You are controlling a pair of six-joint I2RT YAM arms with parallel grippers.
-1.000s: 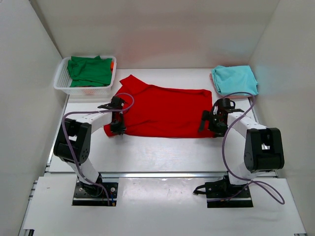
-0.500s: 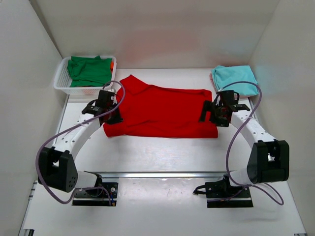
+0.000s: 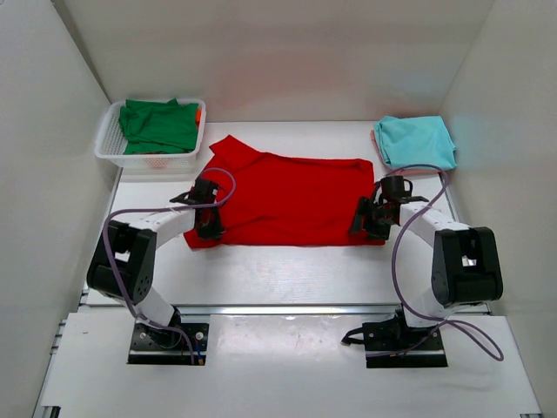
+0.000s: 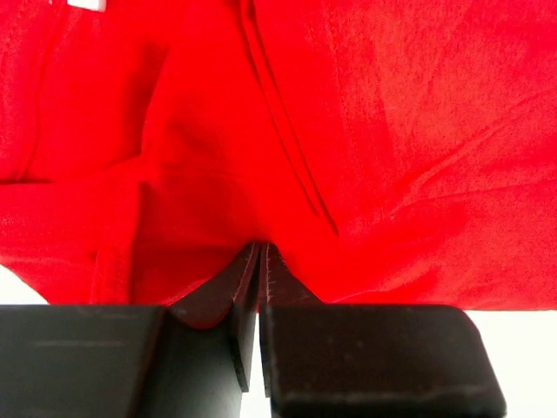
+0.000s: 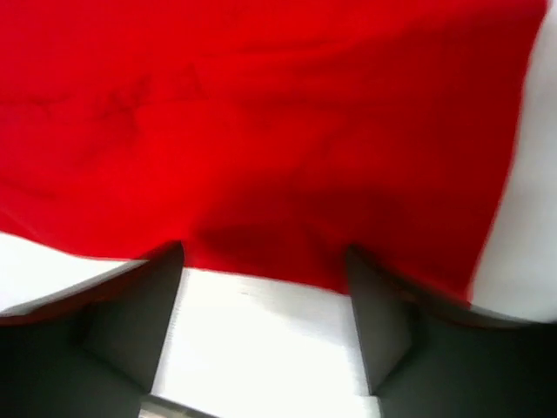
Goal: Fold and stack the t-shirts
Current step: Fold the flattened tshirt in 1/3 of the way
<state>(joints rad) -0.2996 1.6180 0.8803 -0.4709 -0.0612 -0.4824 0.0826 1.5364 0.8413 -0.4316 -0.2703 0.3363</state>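
Within the left pincer, the soft red t-shirt puckers into a ridge.

Far left corner: white mesh basket on table.

No text, label, brand or number can be read on anything here.

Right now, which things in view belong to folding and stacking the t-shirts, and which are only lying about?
For the job: bright red cloth t-shirt, spread flat, pinched by the left hand; folded teal cloth t-shirt; dark green cloth t-shirt; open right hand.
Lying about: white plastic mesh basket, holding the green t-shirt.
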